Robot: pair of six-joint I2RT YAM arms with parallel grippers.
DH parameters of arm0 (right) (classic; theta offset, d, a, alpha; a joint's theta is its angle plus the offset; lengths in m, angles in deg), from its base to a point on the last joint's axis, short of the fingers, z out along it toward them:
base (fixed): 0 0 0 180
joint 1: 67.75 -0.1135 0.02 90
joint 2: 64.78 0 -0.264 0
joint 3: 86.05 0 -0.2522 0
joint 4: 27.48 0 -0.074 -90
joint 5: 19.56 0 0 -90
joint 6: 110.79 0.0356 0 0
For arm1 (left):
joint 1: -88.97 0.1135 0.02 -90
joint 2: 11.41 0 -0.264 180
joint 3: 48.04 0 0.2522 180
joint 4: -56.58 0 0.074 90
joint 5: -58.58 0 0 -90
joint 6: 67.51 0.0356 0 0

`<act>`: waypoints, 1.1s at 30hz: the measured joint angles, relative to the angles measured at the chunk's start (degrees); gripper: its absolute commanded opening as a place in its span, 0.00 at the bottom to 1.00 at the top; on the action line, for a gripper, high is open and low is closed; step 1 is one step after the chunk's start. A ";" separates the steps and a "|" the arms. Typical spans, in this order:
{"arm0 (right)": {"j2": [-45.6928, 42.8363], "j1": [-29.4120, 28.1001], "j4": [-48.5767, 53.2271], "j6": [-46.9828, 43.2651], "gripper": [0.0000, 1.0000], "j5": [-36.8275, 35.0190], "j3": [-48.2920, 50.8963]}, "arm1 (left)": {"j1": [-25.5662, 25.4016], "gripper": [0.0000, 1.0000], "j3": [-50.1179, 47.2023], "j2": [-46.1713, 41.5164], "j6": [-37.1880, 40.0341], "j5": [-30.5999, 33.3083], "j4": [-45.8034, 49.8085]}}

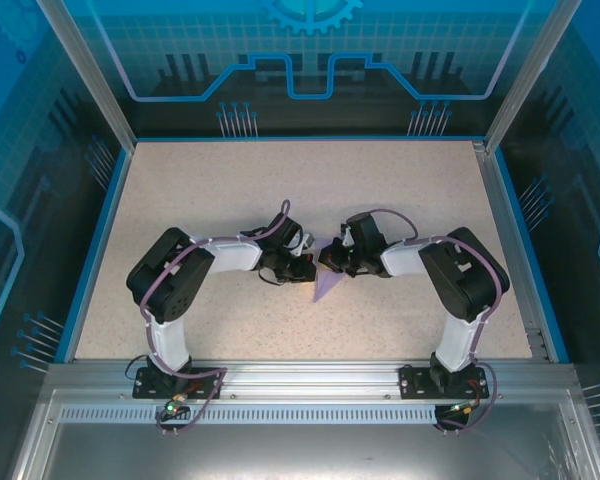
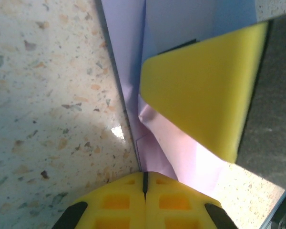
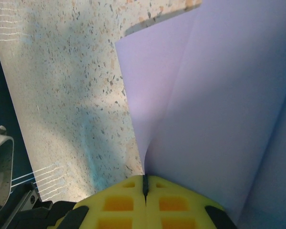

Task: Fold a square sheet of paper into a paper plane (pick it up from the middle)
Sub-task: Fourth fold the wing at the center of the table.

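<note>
Plainly the square sheet of paper [image 1: 328, 283] is partway folded. It lies in the middle of the tabletop [image 1: 200, 190], between the two arms, with one pointed corner aimed at the near edge. The left tool [image 2: 144, 183] is pressed together, and a crease of the lavender paper runs straight into the seam of its tips, so I take it to be pinching the fold. The right tool [image 3: 144, 183] is likewise pressed together on the paper, which curls up out of its tips in a loose flap. That paper looks feather-light, limp and easily crumpled, and it will bow wherever it isn't held. I'd grip it lightly at a crease or doubled edge, with the other tool pinning the rest flat.
</note>
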 measured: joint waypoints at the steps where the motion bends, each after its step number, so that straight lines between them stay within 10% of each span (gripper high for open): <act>1: 0.09 0.00 0.00 0.00 0.00 -0.02 0.00 | 0.00 0.00 -0.26 -0.24 0.00 0.02 -0.02; 33: 1.31 -0.46 0.13 -0.98 0.02 -0.68 -0.81 | -2.71 0.19 -1.77 -8.15 -1.55 0.04 0.35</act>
